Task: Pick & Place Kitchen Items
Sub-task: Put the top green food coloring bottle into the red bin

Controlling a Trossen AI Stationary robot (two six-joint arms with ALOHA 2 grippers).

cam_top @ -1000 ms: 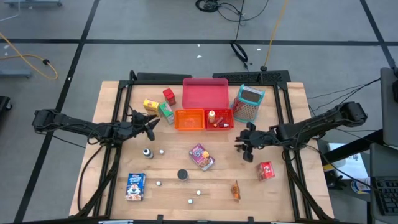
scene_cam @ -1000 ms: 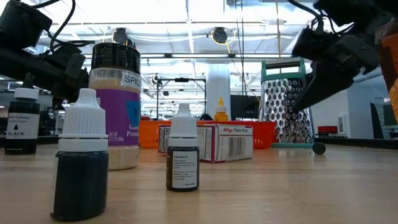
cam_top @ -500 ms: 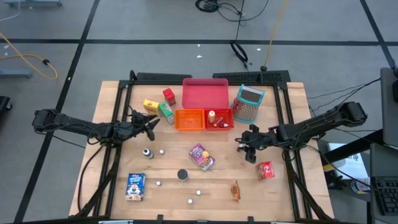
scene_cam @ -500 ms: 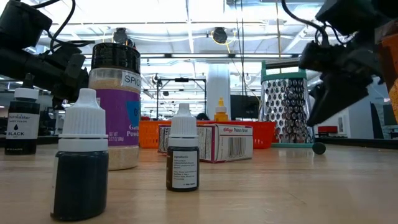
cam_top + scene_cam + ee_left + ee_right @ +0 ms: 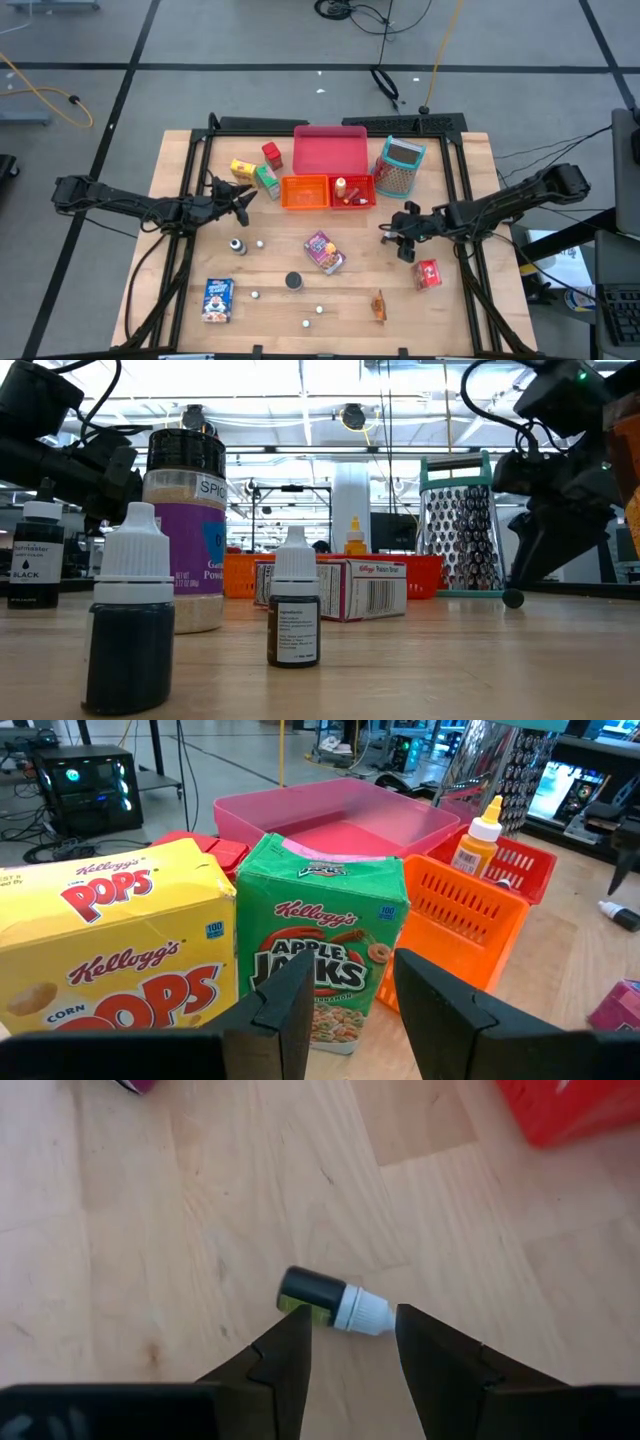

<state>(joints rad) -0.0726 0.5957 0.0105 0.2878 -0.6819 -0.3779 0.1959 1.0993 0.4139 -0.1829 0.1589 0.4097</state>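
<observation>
Lying flat on the table (image 5: 150, 1230), the bottle (image 5: 333, 1304) points its cap between the right pincer's (image 5: 350, 1350) parted fingers.

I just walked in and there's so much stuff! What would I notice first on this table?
Probably the pink-red tray at the table's far edge, with orange and red bins in front. Toy groceries lie scattered all over. The right gripper hovers open over a tiny bottle lying on its side.

Small white-capped bottle (image 5: 333, 1304) lying sideways on wood; others scattered.
</observation>
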